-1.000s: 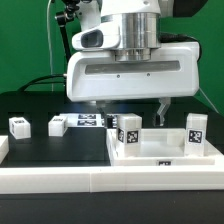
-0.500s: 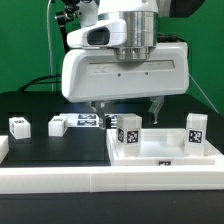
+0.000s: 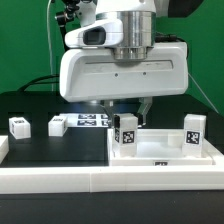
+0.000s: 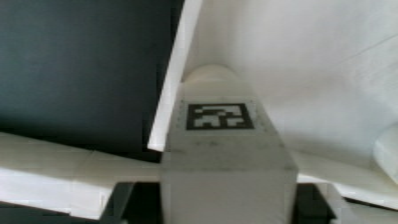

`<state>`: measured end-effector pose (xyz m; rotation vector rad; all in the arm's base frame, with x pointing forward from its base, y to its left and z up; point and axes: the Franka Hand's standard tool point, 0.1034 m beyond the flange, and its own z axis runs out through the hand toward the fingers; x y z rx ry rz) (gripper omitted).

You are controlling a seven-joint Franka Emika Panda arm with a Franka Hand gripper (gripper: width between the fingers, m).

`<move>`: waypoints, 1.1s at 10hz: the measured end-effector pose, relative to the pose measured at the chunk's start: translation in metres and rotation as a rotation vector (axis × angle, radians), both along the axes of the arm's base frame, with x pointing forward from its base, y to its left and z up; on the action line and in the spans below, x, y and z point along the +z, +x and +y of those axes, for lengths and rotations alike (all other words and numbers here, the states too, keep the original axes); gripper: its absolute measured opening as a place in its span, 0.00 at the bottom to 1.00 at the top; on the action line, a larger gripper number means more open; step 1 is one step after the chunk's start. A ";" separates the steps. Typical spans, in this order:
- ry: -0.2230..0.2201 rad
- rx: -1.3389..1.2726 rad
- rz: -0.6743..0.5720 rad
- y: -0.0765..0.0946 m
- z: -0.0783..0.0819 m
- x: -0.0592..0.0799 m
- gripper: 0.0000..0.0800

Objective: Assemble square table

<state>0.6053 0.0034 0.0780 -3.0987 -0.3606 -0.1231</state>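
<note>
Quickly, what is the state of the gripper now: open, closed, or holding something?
Gripper: closed on the white leg block, one finger at each side.

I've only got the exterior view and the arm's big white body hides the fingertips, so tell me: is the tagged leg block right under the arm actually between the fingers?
Observer: Yes. In the wrist view the leg block fills the space between the fingers, and I see no gap on either side.
Operator: Is it centred, or pushed toward one finger?
Observer: Centred, as far as I can tell. An equal strip of dark finger shows on each side of it.
Operator: Is any tag turned toward that camera?
Observer: Yes, one tag sits on the face turned to the wrist camera, fully in view.
</note>
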 end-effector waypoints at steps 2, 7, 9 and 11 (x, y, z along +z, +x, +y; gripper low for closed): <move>0.018 -0.222 -0.003 0.001 0.001 0.000 0.36; 0.028 -0.666 -0.004 0.000 -0.010 0.000 0.36; 0.024 -0.827 -0.003 -0.001 -0.017 0.001 0.37; 0.017 -0.913 0.005 -0.003 -0.021 0.000 0.38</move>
